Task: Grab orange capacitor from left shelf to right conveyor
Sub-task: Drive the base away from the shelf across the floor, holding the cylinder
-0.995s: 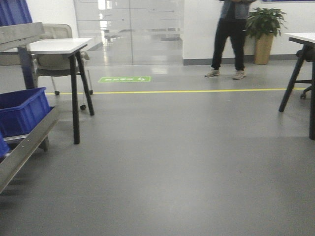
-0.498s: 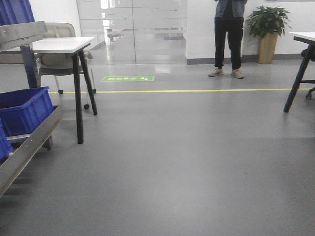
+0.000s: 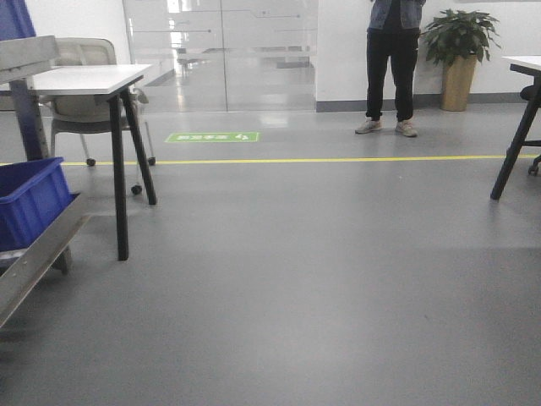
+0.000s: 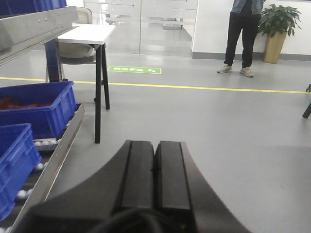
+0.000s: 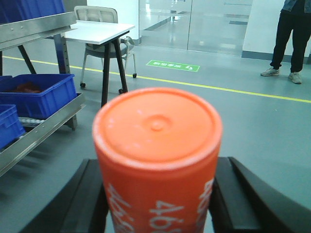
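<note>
Orange capacitor [image 5: 157, 145], cap facing camera, "4680" on side; clamped between black fingers of right gripper [image 5: 159, 201]. Background left: left shelf [image 5: 36, 30]; blue bins [image 5: 46, 97].

The orange capacitor [image 5: 158, 160] has a smooth, satin skin that looks like plastic, printed in white; the right gripper [image 5: 158, 204] is dull black plastic, as is the left gripper [image 4: 154, 167]; the left shelf [image 5: 36, 29] is brushed steel with a soft shine; the blue bins [image 4: 46, 109] are glossy moulded plastic; the floor [image 3: 338, 288] is smooth grey with a faint sheen; the glass wall [image 3: 220, 51] reflects brightly.
</note>
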You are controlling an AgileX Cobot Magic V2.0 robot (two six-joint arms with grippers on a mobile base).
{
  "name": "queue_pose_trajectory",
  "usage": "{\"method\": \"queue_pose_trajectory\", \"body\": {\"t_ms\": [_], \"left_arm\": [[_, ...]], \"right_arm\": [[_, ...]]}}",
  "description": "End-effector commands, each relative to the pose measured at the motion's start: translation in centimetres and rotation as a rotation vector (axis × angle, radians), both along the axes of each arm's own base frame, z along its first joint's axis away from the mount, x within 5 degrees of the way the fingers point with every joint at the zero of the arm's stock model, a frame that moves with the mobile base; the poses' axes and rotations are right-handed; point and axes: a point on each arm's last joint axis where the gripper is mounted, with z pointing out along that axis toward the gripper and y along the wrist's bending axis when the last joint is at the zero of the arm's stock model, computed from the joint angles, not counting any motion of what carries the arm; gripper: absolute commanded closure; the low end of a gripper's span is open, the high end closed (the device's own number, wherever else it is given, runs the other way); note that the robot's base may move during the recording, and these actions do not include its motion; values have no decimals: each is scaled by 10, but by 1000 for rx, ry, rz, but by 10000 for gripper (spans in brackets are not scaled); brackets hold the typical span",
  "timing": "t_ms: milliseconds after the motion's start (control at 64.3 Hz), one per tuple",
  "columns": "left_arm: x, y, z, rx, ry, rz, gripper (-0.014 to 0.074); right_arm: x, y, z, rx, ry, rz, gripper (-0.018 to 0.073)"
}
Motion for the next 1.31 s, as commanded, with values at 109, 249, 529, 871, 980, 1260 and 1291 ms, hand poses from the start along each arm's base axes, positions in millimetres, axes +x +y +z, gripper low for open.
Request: {"method": "queue_pose_trajectory", "body": {"t_ms": [109,249,529,871,980,1260,1291], "left_arm": [[-1,1,10,-13,-97,5,723],[-1,1,10,-13,-97,5,723],[-1,1,10,-13,-97,5,723],[-1,1,10,-13,-97,5,723],[-1,1,10,-13,-97,5,723],[-1,1,10,-13,-97,5,723],[-1,1,10,-13,-97,5,723]], "right_arm": [[-1,0,16,13,-106,2,486],[-1,0,16,12,-105,2,486],[-1,0,16,12,-105,2,486],[-1,0,16,12,-105,2,486],[-1,0,16,12,-105,2,486],[-1,0,16,12,-105,2,486],[-1,0,16,12,-105,2,486]]}}
